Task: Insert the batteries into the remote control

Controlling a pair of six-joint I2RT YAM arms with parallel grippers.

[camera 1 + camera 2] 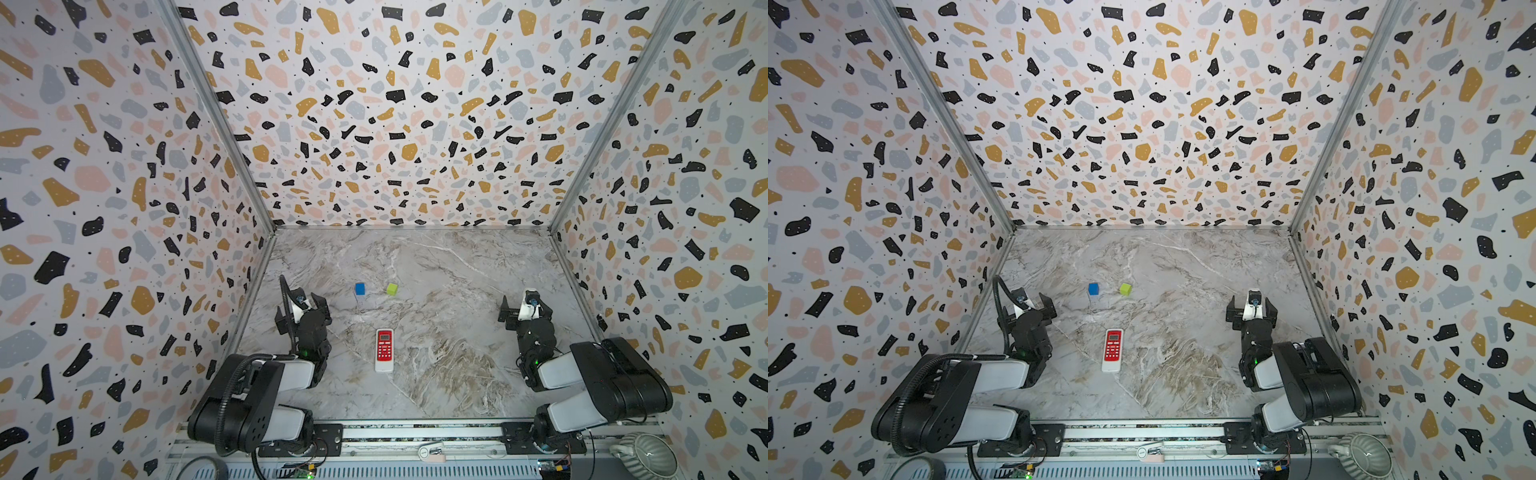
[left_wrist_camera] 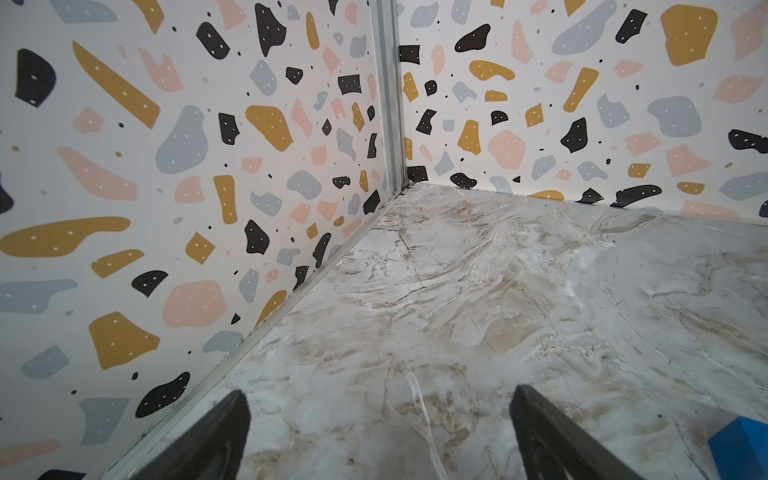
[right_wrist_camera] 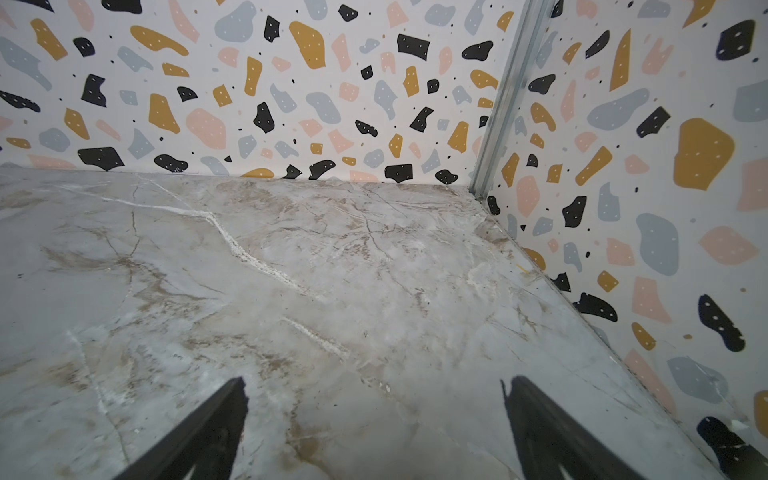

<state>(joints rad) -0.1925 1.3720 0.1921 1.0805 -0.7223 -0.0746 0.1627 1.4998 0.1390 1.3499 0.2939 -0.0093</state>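
Note:
The remote control lies red face up near the front middle of the marble table, with its screen end pointing to the back. The batteries are not in view in any frame. My left gripper hovers open to the left of the remote, aimed at the back left corner. In its wrist view the left gripper has only bare marble between its fingers. My right gripper stands open at the right, far from the remote. The right gripper is empty too.
A blue cube and a green cube sit behind the remote. Patterned walls enclose the table on three sides. A grey ribbed pot stands off the table at the front right.

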